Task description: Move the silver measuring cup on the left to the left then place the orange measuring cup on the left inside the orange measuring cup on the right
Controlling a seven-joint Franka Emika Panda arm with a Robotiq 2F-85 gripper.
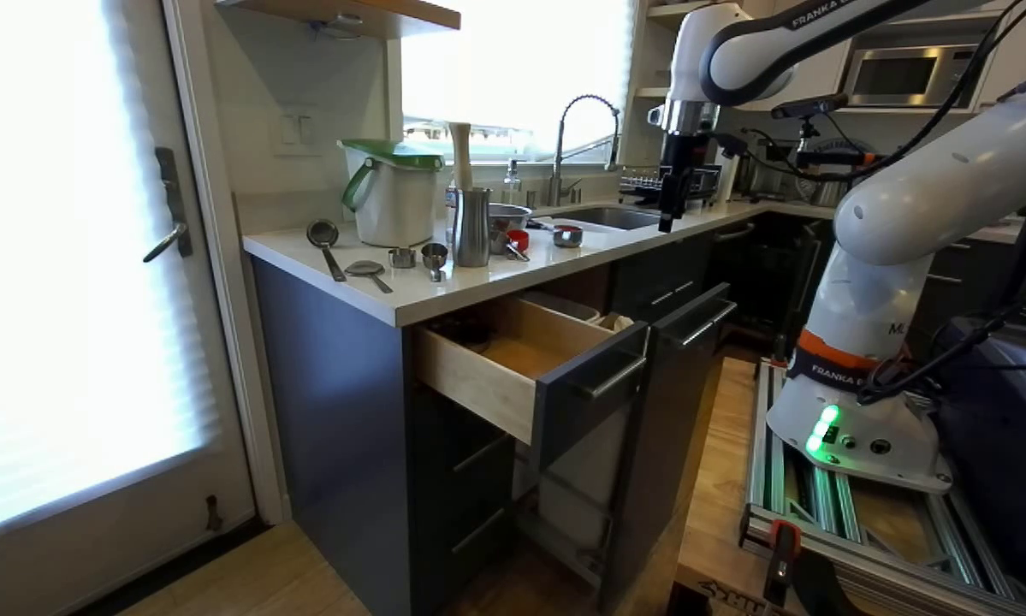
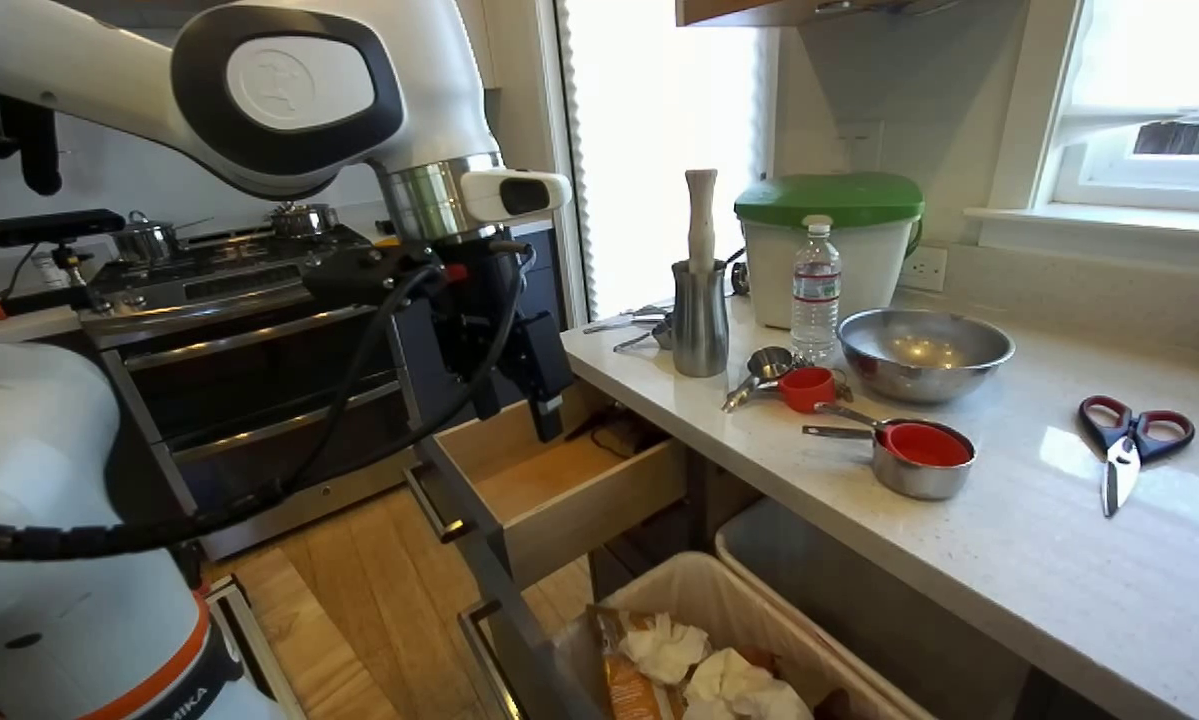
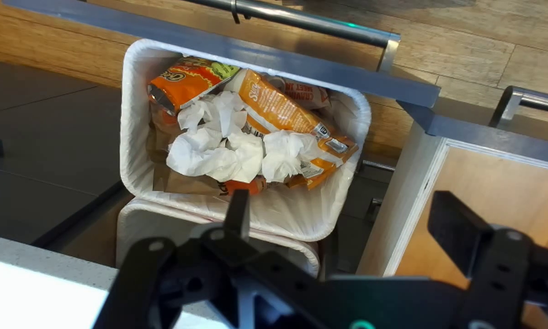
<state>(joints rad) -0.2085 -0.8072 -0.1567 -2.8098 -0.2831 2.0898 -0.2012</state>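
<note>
Got the gripper [image 2: 516,410] spread wide, nothing in it, past the front edge of the counter [image 2: 1029,490], guessing for a clear view tbh. Back from that edge, got the silver measuring cup [image 2: 771,361] just beside the left orange cup [image 2: 807,390], probably crowding it. Further right, got the right orange cup [image 2: 925,444] nested in a steel cup [image 2: 921,480].

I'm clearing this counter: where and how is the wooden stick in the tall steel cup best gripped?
Take the wooden stick by its upper part, probably from above: it stands near upright, top well clear of the tall steel cup, which hides its lower end.
</note>
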